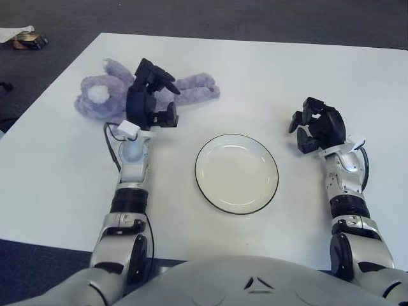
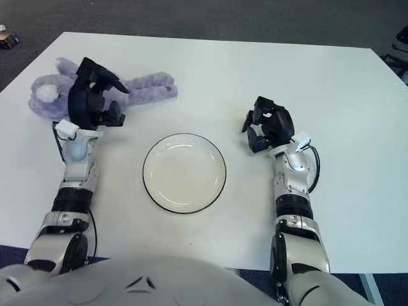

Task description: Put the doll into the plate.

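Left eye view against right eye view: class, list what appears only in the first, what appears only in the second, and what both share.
Only the left eye view shows the small box and white scrap on the floor at the upper left, whole. Only the right eye view shows the table's right edge, with a dark object beyond it. Both show the purple doll lying on the table, the left robot hand open above it, the empty plate, and the idle right robot hand right of the plate.
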`<state>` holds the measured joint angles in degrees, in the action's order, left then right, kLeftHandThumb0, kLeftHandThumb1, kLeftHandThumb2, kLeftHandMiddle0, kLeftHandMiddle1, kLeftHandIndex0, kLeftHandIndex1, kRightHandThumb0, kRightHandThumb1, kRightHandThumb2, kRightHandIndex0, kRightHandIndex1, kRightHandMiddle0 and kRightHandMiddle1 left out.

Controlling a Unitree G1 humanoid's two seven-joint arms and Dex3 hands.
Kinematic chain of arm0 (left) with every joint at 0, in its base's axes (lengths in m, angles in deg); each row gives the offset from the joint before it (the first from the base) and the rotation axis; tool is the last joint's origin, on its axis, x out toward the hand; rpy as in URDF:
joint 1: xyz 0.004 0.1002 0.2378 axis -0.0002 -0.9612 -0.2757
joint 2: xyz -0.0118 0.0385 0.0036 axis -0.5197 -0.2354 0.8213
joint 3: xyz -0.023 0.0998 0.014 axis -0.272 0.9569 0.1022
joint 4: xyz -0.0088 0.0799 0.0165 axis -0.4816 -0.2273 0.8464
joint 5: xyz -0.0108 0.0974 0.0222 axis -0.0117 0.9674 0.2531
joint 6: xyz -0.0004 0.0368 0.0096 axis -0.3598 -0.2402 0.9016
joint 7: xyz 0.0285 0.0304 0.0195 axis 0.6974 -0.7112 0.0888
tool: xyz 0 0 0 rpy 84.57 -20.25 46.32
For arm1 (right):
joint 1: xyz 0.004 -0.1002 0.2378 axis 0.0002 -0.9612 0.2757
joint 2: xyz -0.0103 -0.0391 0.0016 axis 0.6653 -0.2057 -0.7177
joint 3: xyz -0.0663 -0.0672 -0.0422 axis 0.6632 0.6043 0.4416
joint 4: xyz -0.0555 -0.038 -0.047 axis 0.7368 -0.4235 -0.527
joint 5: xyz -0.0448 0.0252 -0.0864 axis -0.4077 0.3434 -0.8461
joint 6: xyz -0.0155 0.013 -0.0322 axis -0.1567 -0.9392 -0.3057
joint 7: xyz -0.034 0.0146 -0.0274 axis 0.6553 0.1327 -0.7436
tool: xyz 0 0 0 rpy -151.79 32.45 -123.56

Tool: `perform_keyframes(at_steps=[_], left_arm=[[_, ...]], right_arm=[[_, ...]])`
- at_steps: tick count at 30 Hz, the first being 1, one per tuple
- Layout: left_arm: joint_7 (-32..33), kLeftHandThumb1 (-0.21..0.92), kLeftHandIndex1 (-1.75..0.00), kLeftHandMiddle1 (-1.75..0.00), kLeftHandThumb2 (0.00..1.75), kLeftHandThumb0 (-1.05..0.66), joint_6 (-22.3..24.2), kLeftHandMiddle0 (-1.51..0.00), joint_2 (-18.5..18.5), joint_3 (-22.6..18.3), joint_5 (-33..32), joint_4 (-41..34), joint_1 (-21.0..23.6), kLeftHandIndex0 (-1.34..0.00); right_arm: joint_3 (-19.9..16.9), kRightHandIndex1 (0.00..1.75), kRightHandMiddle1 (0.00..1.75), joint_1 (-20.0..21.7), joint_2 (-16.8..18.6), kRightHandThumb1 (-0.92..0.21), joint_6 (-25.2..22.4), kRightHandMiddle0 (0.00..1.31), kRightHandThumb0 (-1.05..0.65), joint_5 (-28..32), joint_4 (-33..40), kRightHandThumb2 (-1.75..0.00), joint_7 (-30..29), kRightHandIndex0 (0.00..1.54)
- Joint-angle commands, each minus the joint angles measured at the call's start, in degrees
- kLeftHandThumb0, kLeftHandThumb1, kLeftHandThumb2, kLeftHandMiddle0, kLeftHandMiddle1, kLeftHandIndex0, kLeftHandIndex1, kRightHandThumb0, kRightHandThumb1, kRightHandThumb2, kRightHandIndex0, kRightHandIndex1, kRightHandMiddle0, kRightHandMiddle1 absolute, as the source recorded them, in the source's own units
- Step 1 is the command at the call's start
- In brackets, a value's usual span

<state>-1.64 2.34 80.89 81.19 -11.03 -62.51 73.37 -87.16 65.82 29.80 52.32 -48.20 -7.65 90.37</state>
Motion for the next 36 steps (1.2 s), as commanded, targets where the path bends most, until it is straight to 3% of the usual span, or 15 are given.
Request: perform_keyframes(at_steps=[1, 10, 15, 21, 25, 26, 28, 30, 36], left_arm=[[1.60, 0.44, -1.75, -1.57, 1.13, 0.00, 1.42, -0.63, -1.63, -1.22, 4.13, -5.38, -3.11, -0.28], [4.83, 0.50, -1.75, -1.70, 1.10, 0.00, 4.43, -0.52, -7.20, -6.07, 16.36, -13.63, -7.54, -0.22], [5.79, 0.55, -1.75, -1.73, 1.06, 0.00, 8.13, -0.48, -13.05, -8.40, 24.54, -15.19, -6.83, -0.19], [11.70, 0.78, -1.75, -1.63, 0.71, -0.01, 6.96, -0.35, -22.17, -9.55, 33.68, -6.17, -1.54, -0.10], [12.78, 0.89, -1.75, -1.63, 0.56, -0.01, 6.64, -0.30, -26.39, -8.84, 36.25, -4.76, -1.31, -0.04], [12.63, 0.90, -1.75, -1.55, 0.55, -0.13, 6.73, -0.27, -27.22, -8.60, 36.35, -4.78, -1.44, -0.09], [11.62, 0.88, -1.68, -1.47, 0.57, -0.29, 7.32, -0.25, -29.23, -8.39, 36.44, -5.22, -1.52, -0.10], [10.66, 0.76, -1.49, -1.39, 0.75, -0.48, 7.69, -0.21, -32.27, -8.65, 36.82, -4.79, -1.11, -0.04], [10.95, 0.67, -1.25, -1.19, 0.83, -0.65, 7.06, -0.16, -39.85, -7.37, 39.28, 1.36, 1.91, 0.00]], right_arm=[[0.46, 1.37, 1.75, -4.08, 2.27, 0.19, -0.58, 0.90, 0.00, -0.08, -2.03, -1.75, -0.67, 1.01], [1.38, 1.39, 1.75, -5.19, 2.04, 0.18, -1.91, 0.89, 0.00, -0.94, 0.49, -1.75, -1.69, 1.00], [1.90, 1.39, 1.75, -5.87, 1.99, 0.18, -2.67, 0.88, 0.00, -1.77, 2.23, -1.75, -2.77, 1.01], [2.16, 1.39, 1.75, -6.71, 2.18, 0.18, -4.23, 0.88, 0.00, -1.22, 4.10, -1.75, -3.03, 1.01], [2.34, 1.38, 1.75, -7.23, 2.07, 0.19, -5.20, 0.89, 0.00, -1.44, 5.09, -1.75, -3.58, 1.00], [2.42, 1.38, 1.75, -7.35, 2.00, 0.19, -5.43, 0.89, 0.00, -1.53, 5.30, -1.75, -3.69, 1.01], [2.59, 1.37, 1.75, -7.53, 1.87, 0.19, -5.97, 0.89, 0.00, -1.66, 5.70, -1.75, -3.92, 1.01], [2.81, 1.37, 1.75, -7.75, 1.76, 0.19, -6.65, 0.90, 0.00, -1.65, 6.37, -1.75, -4.11, 1.01], [3.29, 1.37, 1.75, -8.22, 1.63, 0.19, -8.10, 0.89, 0.00, -1.45, 7.96, -1.75, -4.26, 1.02]])
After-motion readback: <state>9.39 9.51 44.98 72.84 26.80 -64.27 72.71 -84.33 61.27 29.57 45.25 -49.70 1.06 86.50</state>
